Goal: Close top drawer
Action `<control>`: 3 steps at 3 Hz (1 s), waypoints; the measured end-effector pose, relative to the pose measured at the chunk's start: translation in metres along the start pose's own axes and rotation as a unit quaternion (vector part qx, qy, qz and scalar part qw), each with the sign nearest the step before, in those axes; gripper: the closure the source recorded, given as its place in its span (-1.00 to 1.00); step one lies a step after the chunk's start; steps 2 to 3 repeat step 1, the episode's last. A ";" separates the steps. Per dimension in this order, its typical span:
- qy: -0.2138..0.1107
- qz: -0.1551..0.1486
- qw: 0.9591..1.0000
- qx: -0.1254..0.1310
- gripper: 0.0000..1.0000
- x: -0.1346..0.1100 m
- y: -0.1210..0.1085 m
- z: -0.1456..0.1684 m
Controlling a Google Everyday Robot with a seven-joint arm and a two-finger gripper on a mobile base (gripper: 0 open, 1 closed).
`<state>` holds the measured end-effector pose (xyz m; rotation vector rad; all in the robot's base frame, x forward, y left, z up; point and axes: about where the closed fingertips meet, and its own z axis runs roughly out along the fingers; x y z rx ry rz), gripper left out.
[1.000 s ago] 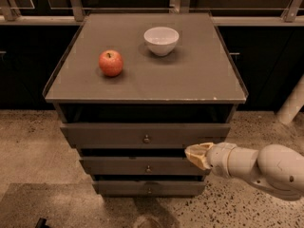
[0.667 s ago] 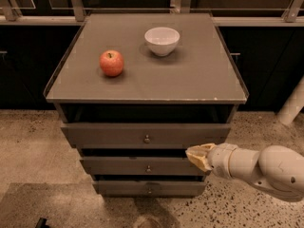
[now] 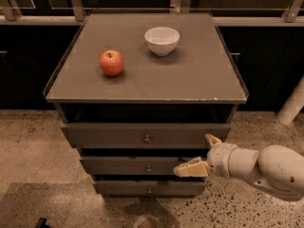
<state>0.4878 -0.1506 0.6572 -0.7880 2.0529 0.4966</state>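
The pincer [image 3: 194, 155], spread open and holding nothing, hangs low by the right front of the bench [image 3: 199, 75], and the pulled-out top drawer [image 3: 109, 135] lies just above and to its left, wide front running crosswise, so closing it likely means pushing that front inward.

Matt top drawer [image 3: 104, 136], metal knob [image 3: 147, 138]; smooth plastic end effector [image 3: 194, 156] at mid drawer [image 3: 118, 166].

Seemingly free floor [image 3: 38, 141] before the protruding top drawer [image 3: 118, 136], gripper [image 3: 197, 155] just below its right end.
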 end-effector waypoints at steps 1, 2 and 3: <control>0.000 0.000 1.000 0.000 -1.00 0.000 0.000 0.000; 0.000 0.000 1.000 0.000 -1.00 0.000 0.000 0.000; 0.000 0.000 1.000 0.000 -1.00 0.000 0.000 0.000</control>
